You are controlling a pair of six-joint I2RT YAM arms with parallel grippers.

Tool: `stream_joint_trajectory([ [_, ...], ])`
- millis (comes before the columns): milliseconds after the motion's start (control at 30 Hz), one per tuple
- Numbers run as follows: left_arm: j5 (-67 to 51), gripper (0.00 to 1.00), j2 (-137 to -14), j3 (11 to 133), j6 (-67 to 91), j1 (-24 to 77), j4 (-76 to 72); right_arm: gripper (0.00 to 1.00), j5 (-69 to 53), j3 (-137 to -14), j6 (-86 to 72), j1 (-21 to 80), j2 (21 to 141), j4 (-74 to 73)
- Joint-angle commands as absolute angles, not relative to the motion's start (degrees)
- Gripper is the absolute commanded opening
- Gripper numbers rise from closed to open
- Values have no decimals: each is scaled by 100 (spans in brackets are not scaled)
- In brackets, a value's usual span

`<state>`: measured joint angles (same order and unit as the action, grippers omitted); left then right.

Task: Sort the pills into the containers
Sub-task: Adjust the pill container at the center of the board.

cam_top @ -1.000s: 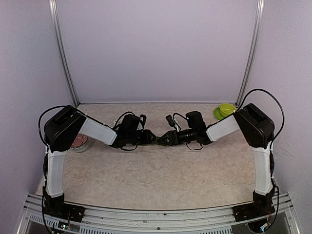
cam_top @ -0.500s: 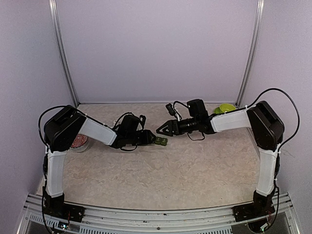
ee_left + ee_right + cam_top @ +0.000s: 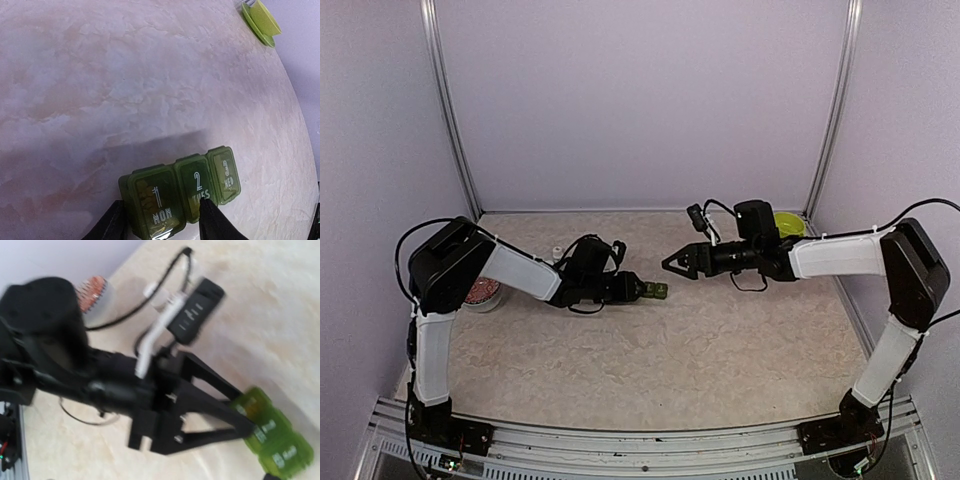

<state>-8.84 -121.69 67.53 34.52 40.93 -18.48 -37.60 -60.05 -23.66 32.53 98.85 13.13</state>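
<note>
Near the middle of the marbled table (image 3: 650, 370), the dark green three-day pill organizer (image 3: 182, 192) is lying flat with all three lids down, marked MON, TUES and WED. The left gripper (image 3: 162, 222) is reaching over its MON end, one finger at the outer wall and the other across the front of TUES. The jaws are standing partly apart, but I cannot tell whether they are pinching the strip or only flanking it. The right gripper (image 3: 672, 265) is hovering just beside and above, spread wide and carrying nothing.

Yellowish shapes are showing through the MON lid. The contents of the other two compartments are not readable. A small white dish of reddish contents (image 3: 480, 293) is sitting by the left arm, so the sorting is probably partly done.
</note>
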Motion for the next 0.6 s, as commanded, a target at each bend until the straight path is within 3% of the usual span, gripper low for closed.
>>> stream_joint_trajectory([
  [0,-1114,48,-12020,6628,3552,4183,-1634,88,-3612,-5727,-2330,3123,9636,1351],
  [333,-1068,50,-11888,6606,3546,4247,-1625,88,-3604,-5422,-2344,3085,9466,1467],
  [567,-714,68,-11316,6533,3353,4065,-1271,100,-2984,-5183,-1954,3029,8980,965],
])
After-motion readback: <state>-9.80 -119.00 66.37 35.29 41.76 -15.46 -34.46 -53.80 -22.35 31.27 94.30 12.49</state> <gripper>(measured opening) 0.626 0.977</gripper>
